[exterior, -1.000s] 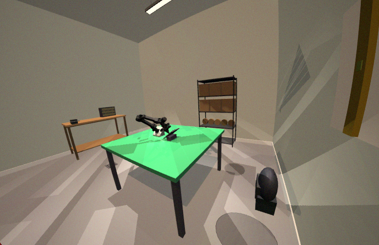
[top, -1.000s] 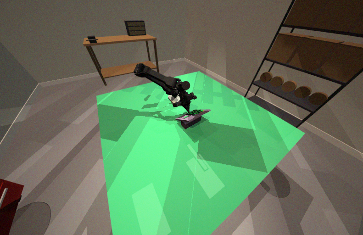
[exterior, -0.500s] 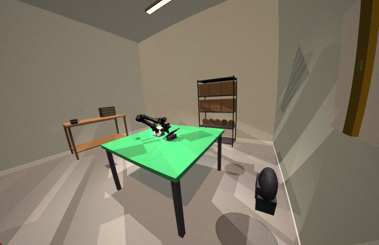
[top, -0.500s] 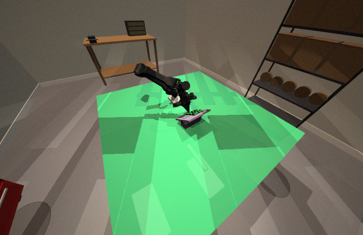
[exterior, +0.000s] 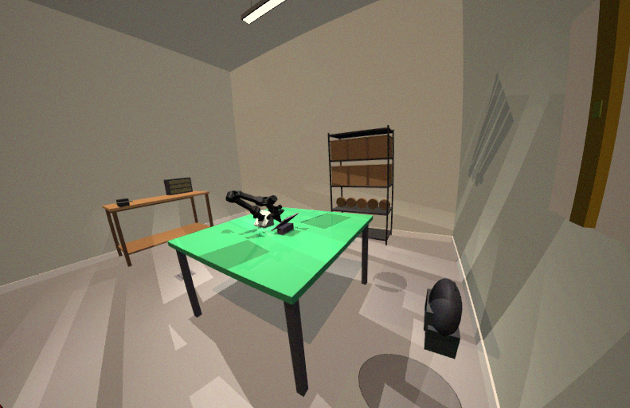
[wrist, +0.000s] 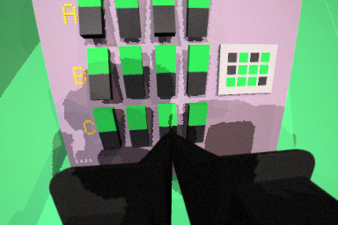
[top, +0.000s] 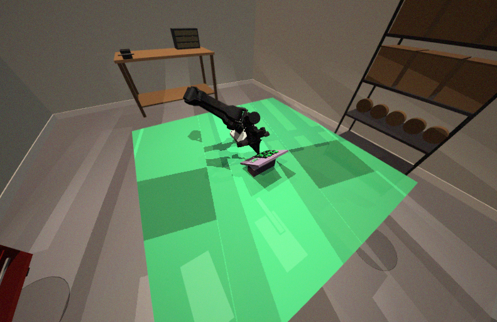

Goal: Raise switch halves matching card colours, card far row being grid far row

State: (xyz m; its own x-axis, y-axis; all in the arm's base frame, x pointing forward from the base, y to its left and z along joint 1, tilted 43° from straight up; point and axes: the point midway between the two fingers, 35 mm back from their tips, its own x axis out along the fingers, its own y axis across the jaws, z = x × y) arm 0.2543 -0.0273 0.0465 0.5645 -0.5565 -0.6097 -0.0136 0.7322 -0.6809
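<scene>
- On the bright green tabletop (top: 180,205) (exterior: 258,262), near the jointed black arm (top: 215,106) (exterior: 248,197): tilted up on a dark block (top: 262,168) (exterior: 285,228), the lilac switch panel (top: 259,163) (exterior: 291,219) (wrist: 245,26).
- Above the panel's near row, marked C: pointing down with the black gripper (top: 257,152) (exterior: 277,221) (wrist: 170,139), fingers pressed together, pinching nothing.
- At the third green-and-dark switch (wrist: 167,115) from the left in row C: tips over the nearer, dark half; contact impossible to tell.
- Right of the grid, beside row B: the small white card (wrist: 248,68), reading dark, green, dark, green in its far row; dark, green, green, green in the middle; green, green, green, dark in the near row.
- Across the room: a brown wooden bench (top: 161,54) (exterior: 157,199) and a black-framed shelf unit (top: 416,97) (exterior: 361,132).
</scene>
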